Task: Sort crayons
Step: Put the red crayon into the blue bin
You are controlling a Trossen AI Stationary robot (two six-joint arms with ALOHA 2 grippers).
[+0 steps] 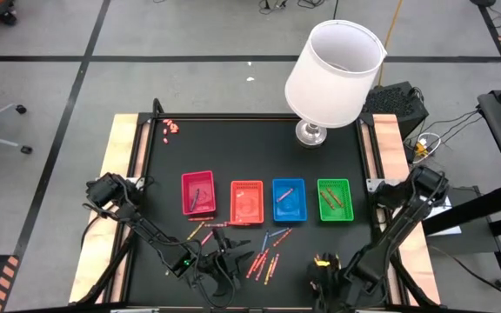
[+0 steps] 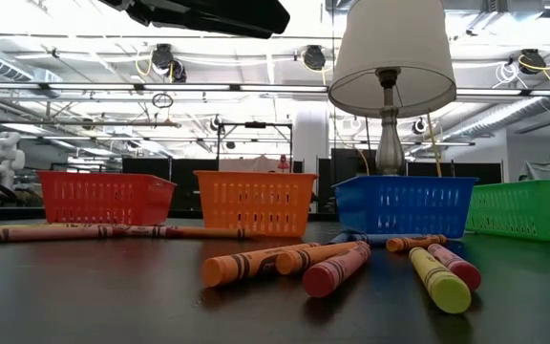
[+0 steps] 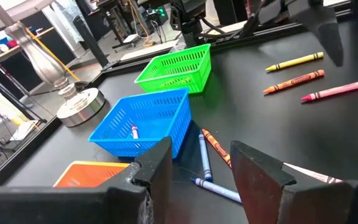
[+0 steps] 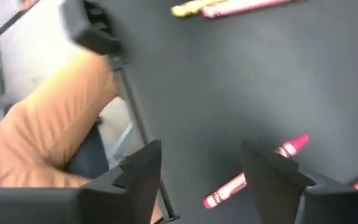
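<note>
Inside the blue tray (image 3: pixel 143 122), the high view and the left wrist view show a crayon (image 3: pixel 134 131).

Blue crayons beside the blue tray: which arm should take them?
Probably left. Its open claw points at the blue crayons by the blue tray; the right claw sits farther off.

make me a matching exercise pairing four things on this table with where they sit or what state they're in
Column 1:
1. green tray
2. lamp
3. left hand
4. pink tray

Column 2:
A. far edge of the table, behind the blue tray
B. left end of the tray row
C. open, above loose crayons near the front
D. right end of the tray row

Pairs: 1-D, 2-A, 3-C, 4-B
</note>
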